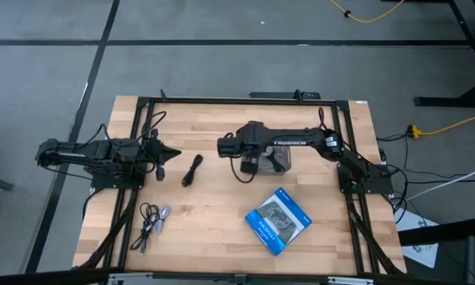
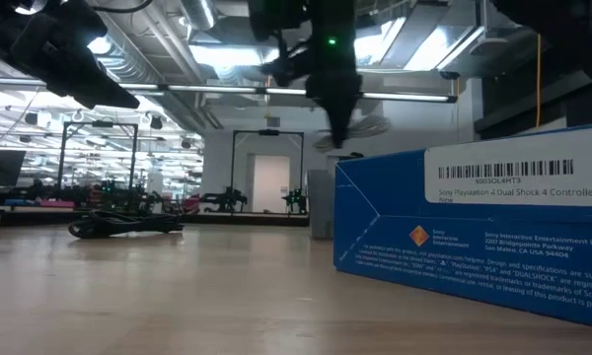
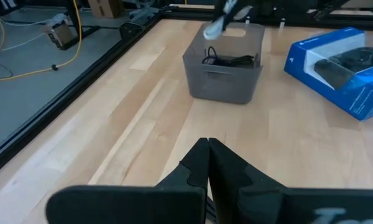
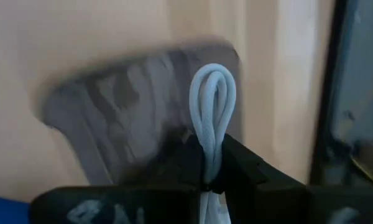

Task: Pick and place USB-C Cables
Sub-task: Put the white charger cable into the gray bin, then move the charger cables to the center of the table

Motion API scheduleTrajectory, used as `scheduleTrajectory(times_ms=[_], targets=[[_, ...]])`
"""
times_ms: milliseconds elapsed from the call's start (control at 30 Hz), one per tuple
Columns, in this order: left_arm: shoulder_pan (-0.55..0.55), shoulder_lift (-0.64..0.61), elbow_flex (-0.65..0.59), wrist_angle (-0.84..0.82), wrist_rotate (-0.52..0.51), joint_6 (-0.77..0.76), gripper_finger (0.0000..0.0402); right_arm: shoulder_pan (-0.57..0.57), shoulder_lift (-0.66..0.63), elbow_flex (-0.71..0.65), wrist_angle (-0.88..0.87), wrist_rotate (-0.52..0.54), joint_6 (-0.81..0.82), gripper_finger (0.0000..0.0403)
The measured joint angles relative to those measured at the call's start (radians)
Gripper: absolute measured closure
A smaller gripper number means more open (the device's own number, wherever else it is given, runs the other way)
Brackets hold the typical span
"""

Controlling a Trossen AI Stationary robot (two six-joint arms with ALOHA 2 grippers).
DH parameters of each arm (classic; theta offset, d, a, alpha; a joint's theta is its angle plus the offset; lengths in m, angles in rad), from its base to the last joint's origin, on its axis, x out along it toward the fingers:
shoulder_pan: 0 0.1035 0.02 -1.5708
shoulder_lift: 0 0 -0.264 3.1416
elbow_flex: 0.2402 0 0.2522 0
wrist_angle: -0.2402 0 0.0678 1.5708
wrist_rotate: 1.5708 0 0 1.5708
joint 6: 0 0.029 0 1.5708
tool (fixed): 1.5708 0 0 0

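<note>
A white folded USB-C cable (image 4: pixel 211 106) is in my right gripper (image 4: pixel 211 158), which hangs over the grey open bin (image 3: pixel 224 68) at the table's middle (image 1: pixel 249 164). A black cable (image 3: pixel 231 60) lies inside the bin. A black bundled cable (image 1: pixel 191 169) lies on the wood left of the bin and shows in the low view (image 2: pixel 123 225). More cables (image 1: pixel 153 222), one black and one pale, lie near the left-near corner. My left gripper (image 3: pixel 208 155) is shut and holds nothing, waiting at the table's left (image 1: pixel 162 154). My right gripper pinches the white cable across its folded strands (image 4: pixel 210 146), between the two fingers, coming from above and pointing down. The looped end (image 4: pixel 211 78) sticks out past the fingertips toward the bin. The cable is lifted clear and hangs above the bin (image 3: pixel 214 28).
The blue printed packet (image 1: pixel 279 220) lies flat near the table's near-right side and fills the low view's right (image 2: pixel 474 237). Black frame rails (image 1: pixel 134 182) run along the table's left and right edges. Bare wood lies between the bin and the loose cables.
</note>
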Motion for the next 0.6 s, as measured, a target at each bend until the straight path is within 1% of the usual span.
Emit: scheduleTrajectory(times_ms=[33, 100, 233, 300, 433, 500, 600], targets=[[0.0, 0.0, 0.0, 0.0, 0.0, 0.0, 0.0401, 0.0, -0.003, -0.002, -0.015, 0.008, 0.009, 0.0365], [0.0, 0.0, 0.0, 0.0, 0.0, 0.0, 0.0401, 0.002, -0.019, -0.026, 0.019, -0.002, -0.006, 0.0365], [0.0, 0.0, 0.0, -0.002, 0.0, 0.0, 0.0401, -0.003, -0.045, -0.11, 0.049, -0.011, -0.001, 0.0363], [0.0, 0.0, 0.0, -0.004, 0.0, 0.0, 0.0401, -0.016, -0.058, -0.174, 0.087, -0.006, 0.012, 0.0346], [0.0, 0.0, 0.0, -0.008, 0.0, 0.0, 0.0401, -0.037, -0.062, -0.264, 0.127, -0.007, 0.03, 0.0292], [0.0, 0.0, 0.0, -0.007, 0.0, 0.0, 0.0401, -0.047, -0.064, -0.289, 0.149, -0.01, 0.032, 0.0271], [0.0, 0.0, 0.0, -0.005, 0.0, -0.001, 0.0401, -0.058, -0.064, -0.289, 0.144, -0.02, 0.036, 0.0251]])
